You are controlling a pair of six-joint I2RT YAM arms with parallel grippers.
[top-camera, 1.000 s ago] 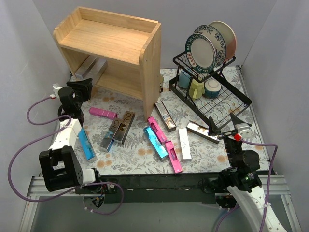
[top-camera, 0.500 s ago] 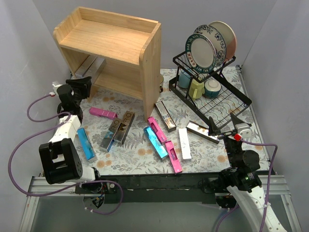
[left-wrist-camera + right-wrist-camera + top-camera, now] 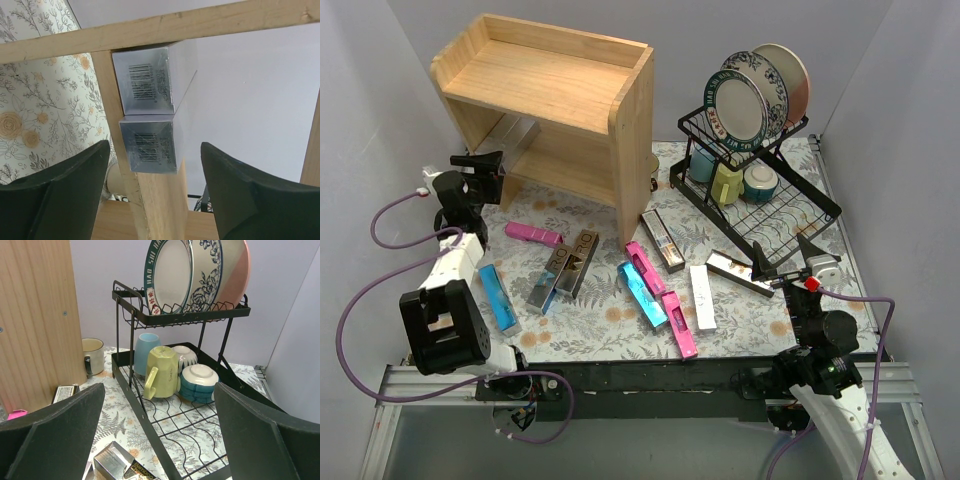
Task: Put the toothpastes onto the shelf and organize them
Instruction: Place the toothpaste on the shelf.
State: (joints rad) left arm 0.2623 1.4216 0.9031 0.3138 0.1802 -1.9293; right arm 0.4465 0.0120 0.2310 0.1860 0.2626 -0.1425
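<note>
The shelf (image 3: 550, 90) holds 2 silver toothpastes (image 3: 145, 82), touching each other on its lower tier. About 10 more cartons (image 3: 642, 293) lie loose across the bench (image 3: 600, 215). Our left pincer (image 3: 155, 165) is spread and empty, facing that pair. The right pincer (image 3: 160, 440) gapes wide, empty. We reckon the placing step is closing, so next we back out and fetch the nearby pink carton (image 3: 535, 233).

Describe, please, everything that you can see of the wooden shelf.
The shelf is a light, unpainted wooden unit with two tiers, solid side panels and a raised rim around the top. It stands upright at the far left of the flowered table. Its top tier is bare. Two silver cartons lie on the lower tier, touching each other, barcoded ends showing.
</note>
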